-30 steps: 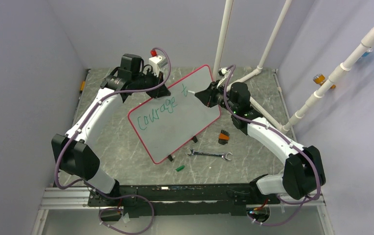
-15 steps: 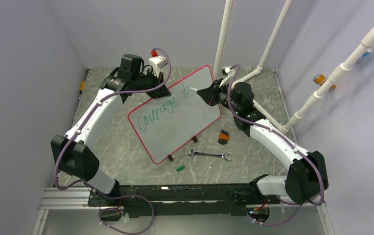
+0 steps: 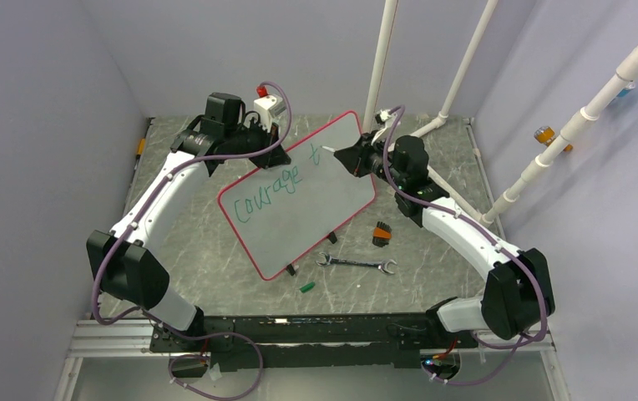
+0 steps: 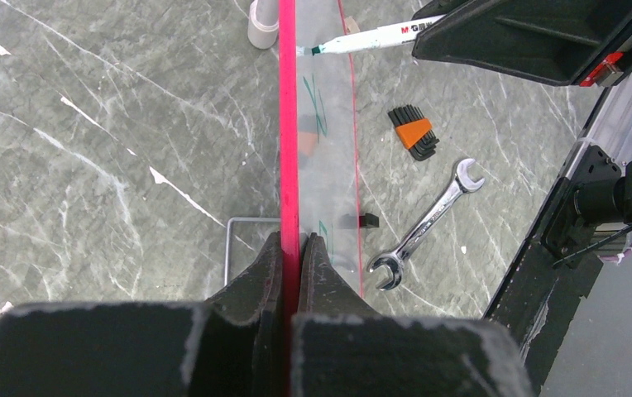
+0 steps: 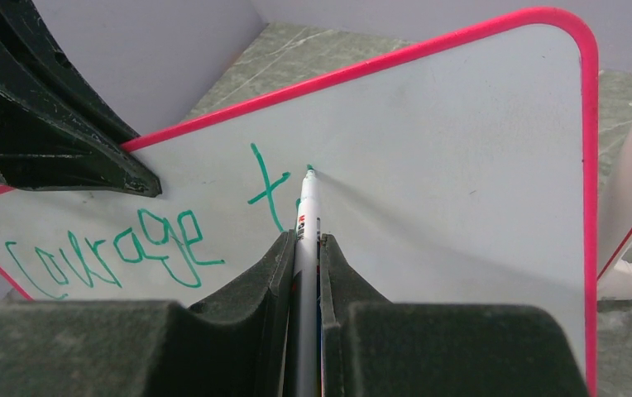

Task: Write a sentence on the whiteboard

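The sentence (image 3: 272,190), green lettering reading "Courage t", ran slanted along the upper part of the whiteboard (image 3: 324,209), which stood tilted over the middle of the desk (image 3: 207,242). Plain white surface stretched from the last stroke to the rounded, red-rimmed far corner, close to a white pipe (image 3: 380,63). The left end effector (image 3: 278,156) was clenched on the board's upper rim, its arm reaching far forward. The right end effector (image 3: 345,157) grasped a white-barrelled marker (image 3: 326,149), tip against the board just beside the "t", that arm bending in from the right. A hex key set (image 3: 382,233), a wrench (image 3: 356,264) and a green cap (image 3: 306,286) lay on the desk by the board's near edge.
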